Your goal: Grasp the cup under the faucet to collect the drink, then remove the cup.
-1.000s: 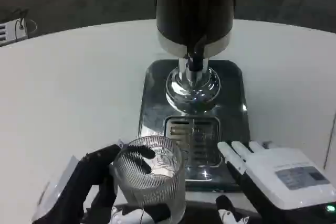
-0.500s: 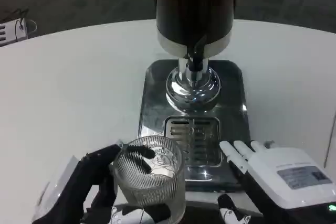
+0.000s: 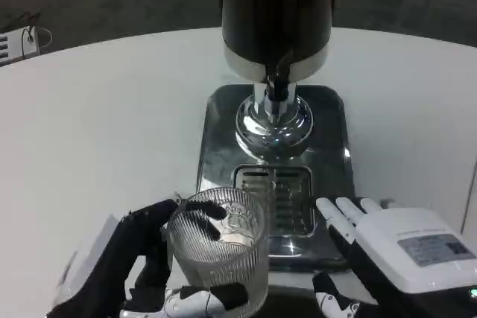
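Both hands matter: our left hand (image 3: 141, 258) fingers clamp the ribbed clear glass cup (image 3: 218, 252); right hand (image 3: 387, 247) fingers apart; we keep it upright toward the black faucet (image 3: 277, 83).

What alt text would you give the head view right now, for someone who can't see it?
The left hand holds a ribbed clear cup at the near edge of the dispenser's metal base, short of the faucet and left of the drip grate. The right hand waits open to the right of the base, above a white table.
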`<state>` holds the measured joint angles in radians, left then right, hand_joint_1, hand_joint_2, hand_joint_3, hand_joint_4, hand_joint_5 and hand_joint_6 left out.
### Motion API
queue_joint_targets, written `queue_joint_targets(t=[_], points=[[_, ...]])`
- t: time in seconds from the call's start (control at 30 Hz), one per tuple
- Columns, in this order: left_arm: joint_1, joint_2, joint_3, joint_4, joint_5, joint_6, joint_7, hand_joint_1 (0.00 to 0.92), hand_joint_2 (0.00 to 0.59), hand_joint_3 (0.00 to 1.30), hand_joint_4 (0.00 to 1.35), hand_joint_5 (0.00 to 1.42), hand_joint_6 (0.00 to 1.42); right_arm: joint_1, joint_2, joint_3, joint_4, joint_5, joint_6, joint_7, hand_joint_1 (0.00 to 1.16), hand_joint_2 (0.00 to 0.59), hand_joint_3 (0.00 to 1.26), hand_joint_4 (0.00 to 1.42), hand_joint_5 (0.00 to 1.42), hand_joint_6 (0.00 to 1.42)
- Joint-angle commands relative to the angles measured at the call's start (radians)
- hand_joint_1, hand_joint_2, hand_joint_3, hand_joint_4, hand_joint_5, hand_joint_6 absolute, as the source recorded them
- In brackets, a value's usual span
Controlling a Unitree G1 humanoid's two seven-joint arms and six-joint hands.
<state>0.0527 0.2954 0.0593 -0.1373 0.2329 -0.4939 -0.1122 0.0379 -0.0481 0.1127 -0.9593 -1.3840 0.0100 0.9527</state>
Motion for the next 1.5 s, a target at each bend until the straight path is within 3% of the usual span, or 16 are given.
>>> queue_joint_targets(t=[0.03, 0.5, 0.73, 1.13, 1.5], points=[[-0.045, -0.017, -0.001, 0.037, 0.017, 0.005, 0.038, 0.579, 0.0, 0.96, 1.11, 1.3, 1.42, -0.003, 0.009, 0.003, -0.001, 0.002, 0.004, -0.022, 0.31, 0.586, 0.0, 0.0, 0.0, 0.0], [-0.336, -0.009, -0.028, 0.349, 0.149, -0.028, 0.175, 0.579, 0.0, 0.96, 1.11, 1.31, 1.42, 0.023, 0.01, -0.025, -0.044, 0.021, 0.004, -0.017, 0.31, 0.586, 0.0, 0.0, 0.0, 0.0], [-0.455, 0.002, -0.062, 0.478, 0.219, -0.028, 0.253, 0.579, 0.0, 0.96, 1.11, 1.31, 1.42, 0.045, -0.011, -0.053, -0.061, 0.07, 0.001, -0.017, 0.31, 0.586, 0.0, 0.0, 0.0, 0.0], [-0.594, 0.002, -0.133, 0.606, 0.301, 0.052, 0.337, 0.579, 0.0, 0.96, 1.11, 1.31, 1.42, 0.074, -0.051, -0.093, -0.084, 0.146, 0.003, -0.021, 0.32, 0.586, 0.0, 0.0, 0.0, 0.0], [-0.667, 0.005, -0.195, 0.628, 0.354, 0.106, 0.366, 0.579, 0.0, 0.96, 1.1, 1.3, 1.42, 0.109, -0.066, -0.143, -0.088, 0.211, -0.005, -0.039, 0.32, 0.586, 0.0, 0.0, 0.0, 0.0]])
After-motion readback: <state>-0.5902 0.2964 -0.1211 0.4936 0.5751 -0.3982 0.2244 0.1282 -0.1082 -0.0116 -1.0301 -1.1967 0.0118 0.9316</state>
